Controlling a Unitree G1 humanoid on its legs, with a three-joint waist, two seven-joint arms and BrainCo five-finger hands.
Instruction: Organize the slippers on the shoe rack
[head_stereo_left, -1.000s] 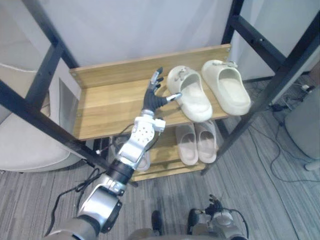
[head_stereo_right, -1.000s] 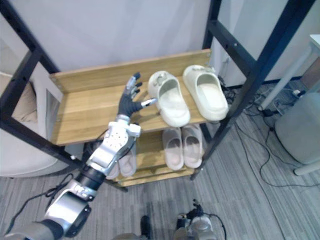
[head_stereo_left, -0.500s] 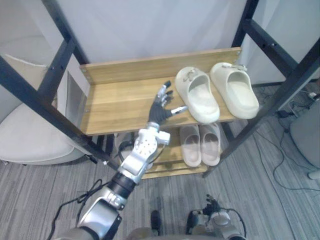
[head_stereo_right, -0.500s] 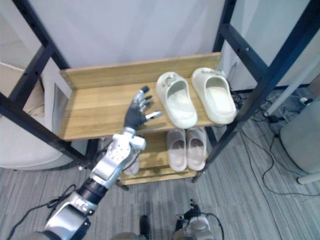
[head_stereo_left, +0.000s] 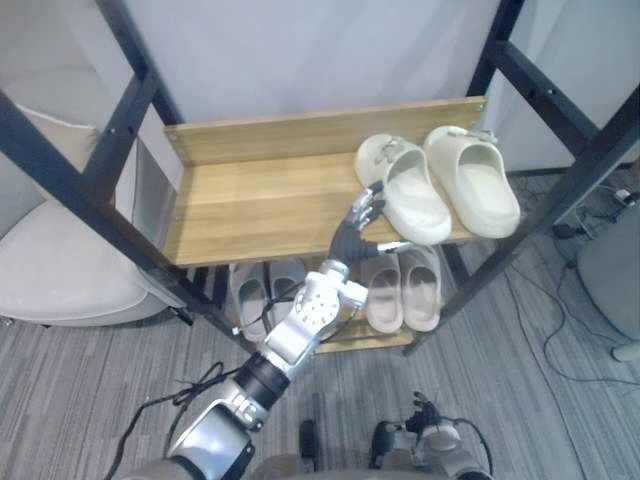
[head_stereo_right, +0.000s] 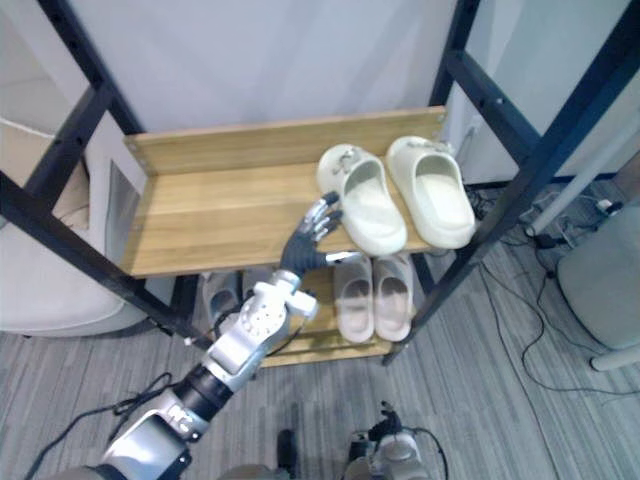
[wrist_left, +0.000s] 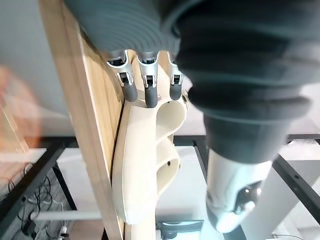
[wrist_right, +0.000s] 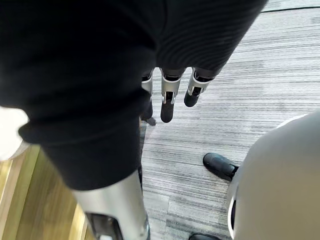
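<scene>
Shoe rack (head_stereo_left: 262, 203): wood-plank shelves on a black metal frame.
Top shelf, right end: 2 cream slippers (head_stereo_left: 407, 192), chunky smooth moulded foam, side by side.
Lower shelf: 2 beige slippers (head_stereo_left: 403, 290) on the right, 2 grey slippers (head_stereo_left: 258, 296) on the left, partly behind the arm.
Left hand (head_stereo_left: 350, 238) is at the top shelf's front edge, just beside the nearer cream slipper. Its fingers (wrist_left: 150, 95) are straight and loosely spread, thumb out, holding nothing. Can't tell if they touch the slipper.
Right hand (wrist_right: 168, 96) hangs over the grey ribbed carpet (wrist_right: 230, 110), fingers straight and relaxed.
</scene>
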